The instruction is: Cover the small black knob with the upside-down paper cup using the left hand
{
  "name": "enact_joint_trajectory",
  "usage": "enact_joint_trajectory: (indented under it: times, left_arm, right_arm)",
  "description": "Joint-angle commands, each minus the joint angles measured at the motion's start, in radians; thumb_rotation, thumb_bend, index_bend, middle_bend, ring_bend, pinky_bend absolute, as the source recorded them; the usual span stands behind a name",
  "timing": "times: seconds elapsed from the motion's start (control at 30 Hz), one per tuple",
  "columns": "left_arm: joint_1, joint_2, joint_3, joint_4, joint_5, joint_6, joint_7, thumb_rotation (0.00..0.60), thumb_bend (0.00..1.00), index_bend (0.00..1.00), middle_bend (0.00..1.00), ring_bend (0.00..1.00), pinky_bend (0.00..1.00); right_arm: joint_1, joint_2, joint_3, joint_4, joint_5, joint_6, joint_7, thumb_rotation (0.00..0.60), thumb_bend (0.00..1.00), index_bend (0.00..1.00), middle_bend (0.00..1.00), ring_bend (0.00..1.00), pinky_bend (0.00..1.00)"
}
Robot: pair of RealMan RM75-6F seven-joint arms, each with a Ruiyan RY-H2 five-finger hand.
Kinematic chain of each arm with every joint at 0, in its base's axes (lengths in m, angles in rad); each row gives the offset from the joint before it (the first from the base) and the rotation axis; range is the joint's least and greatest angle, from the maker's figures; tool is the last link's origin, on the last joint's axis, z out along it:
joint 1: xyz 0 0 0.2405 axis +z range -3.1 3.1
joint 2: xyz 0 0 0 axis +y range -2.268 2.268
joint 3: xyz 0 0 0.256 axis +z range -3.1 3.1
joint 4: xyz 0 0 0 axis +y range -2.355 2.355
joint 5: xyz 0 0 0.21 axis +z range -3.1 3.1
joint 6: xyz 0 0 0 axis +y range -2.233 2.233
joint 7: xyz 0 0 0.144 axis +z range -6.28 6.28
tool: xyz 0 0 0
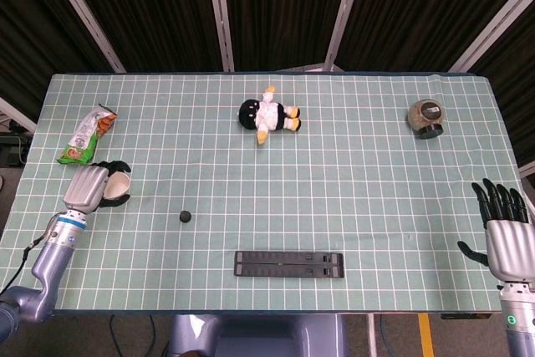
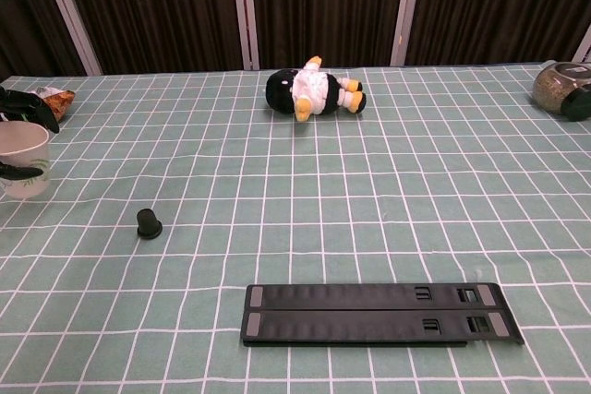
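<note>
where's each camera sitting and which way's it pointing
Head view: high above the near edge, looking steeply down on the table; shows the left hand around the paper cup and the open right hand.
Chest view: low at the near edge, looking across towards the curtains; only left fingers on the cup.
Shared: cup, black knob, plush penguin, jar, black bar.

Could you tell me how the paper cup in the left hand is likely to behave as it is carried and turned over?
The paper cup looks thin-walled and empty, so probably light and easily crushed. The left hand wraps it, so a firm squeeze might dent it.
</note>
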Motion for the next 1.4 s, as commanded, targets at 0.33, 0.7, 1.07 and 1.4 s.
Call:
enact_joint_trajectory:
  times: [0.33,0.7,1.07,1.4]
  left_arm:
    - [-0.108,0.040,0.094,-0.007,0.123,-0.076,0.550,0.600,0.23,0.45,0.45,0.43,0.49]
    - [-0.101,0.006,0.121,0.002,0.111,-0.100,0.580,0.600,0.19,0.13,0.11,0.12,0.23]
    - [-0.042,0.044,0.071,-0.061,0.036,-0.018,0.096,0.600,0.09,0.00,0.00,0.00,0.02]
    - [-0.042,0.099,0.084,0.004,0.022,-0.109,-0.334,0.600,0.09,0.00,0.00,0.00,0.00]
  right_arm:
    - [0.002,-0.004,0.000,0.005,0.008,-0.007,-0.007,0.600,0.00,0.00,0.00,0.00,0.00]
    - [0.000,0.000,0.001,0.007,0.012,-0.004,0.000,0.600,0.00,0.00,0.00,0.00,0.00]
    - [-0.002,0.004,-0.001,0.001,0.008,-0.001,0.005,0.600,0.00,0.00,0.00,0.00,0.00]
    - [0.003,-0.005,-0.004,-0.002,0.007,-0.008,-0.018,0.600,0.00,0.00,0.00,0.00,0.00]
